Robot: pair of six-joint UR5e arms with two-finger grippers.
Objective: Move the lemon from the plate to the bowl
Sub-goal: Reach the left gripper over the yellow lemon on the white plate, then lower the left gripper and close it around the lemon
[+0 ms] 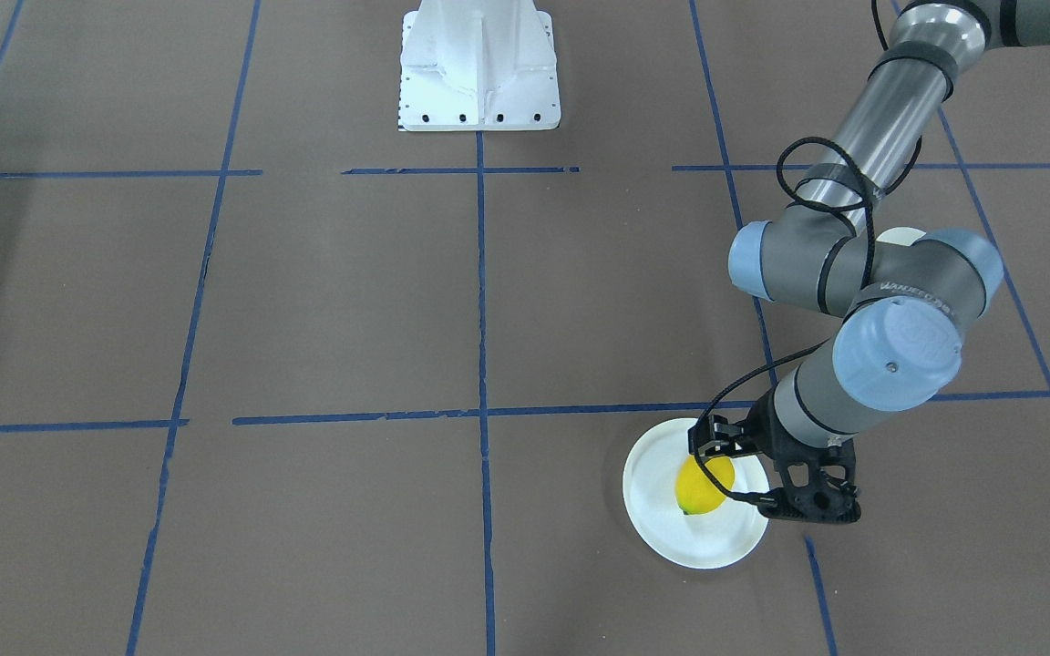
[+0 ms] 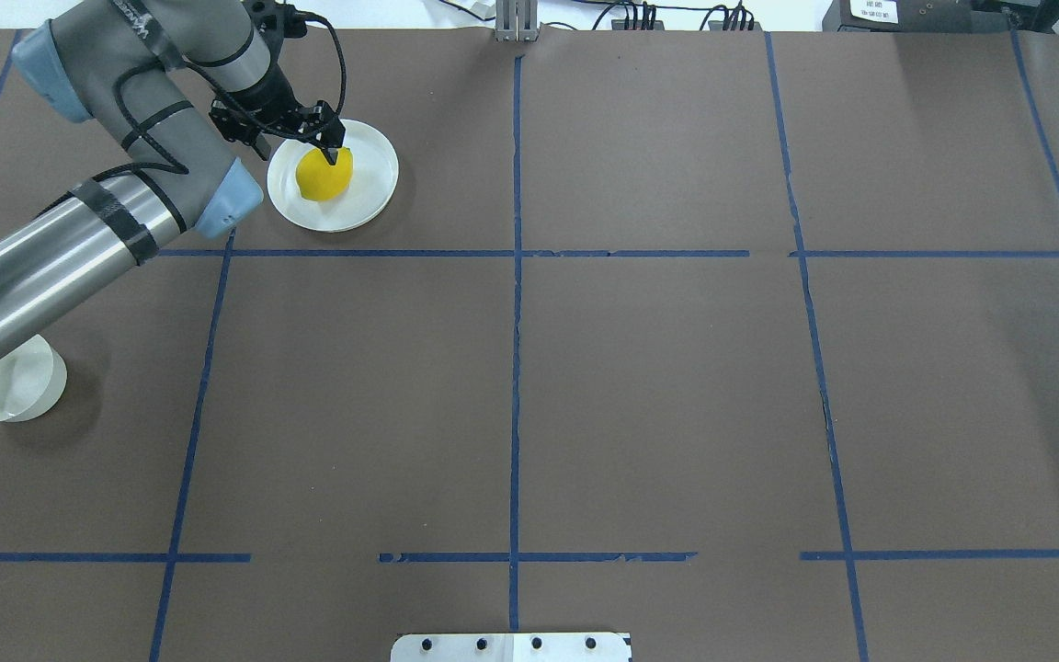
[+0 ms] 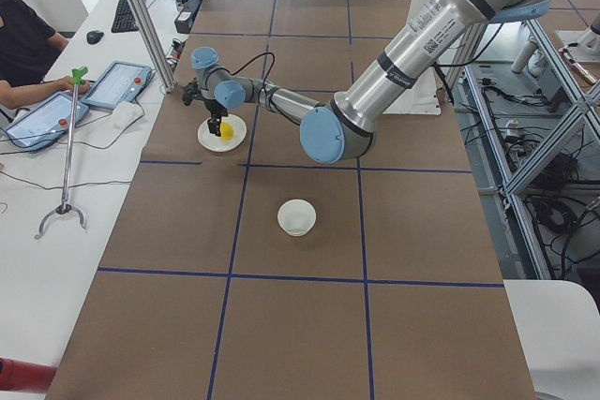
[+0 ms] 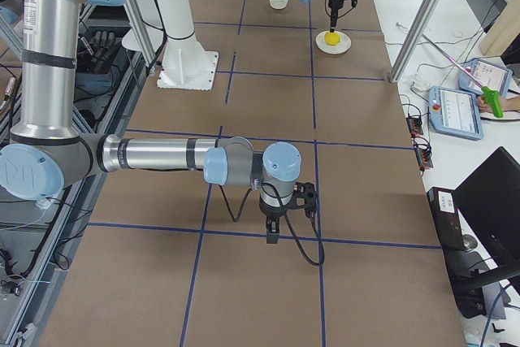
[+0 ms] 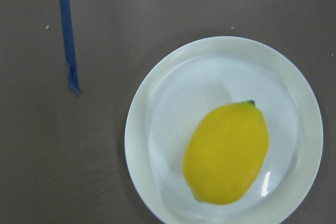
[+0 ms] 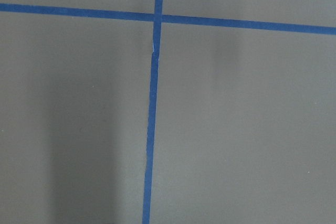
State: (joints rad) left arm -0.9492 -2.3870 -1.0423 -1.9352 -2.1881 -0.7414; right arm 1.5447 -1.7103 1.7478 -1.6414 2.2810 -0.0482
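The yellow lemon lies on the flat white plate at the far left of the table. It also shows in the front view and the left wrist view. My left gripper hangs just above the lemon, pointing down; it looks open and holds nothing. No fingers show in the left wrist view. The small white bowl stands nearer the robot, partly under my left forearm, and apart from the plate. My right gripper shows only in the right side view, well above bare table; it is empty, but I cannot tell whether it is open or closed.
Blue tape lines grid the brown table. The white robot base mount is at the robot's edge. An operator, tablets and a grabber tool are on a side desk beyond the plate.
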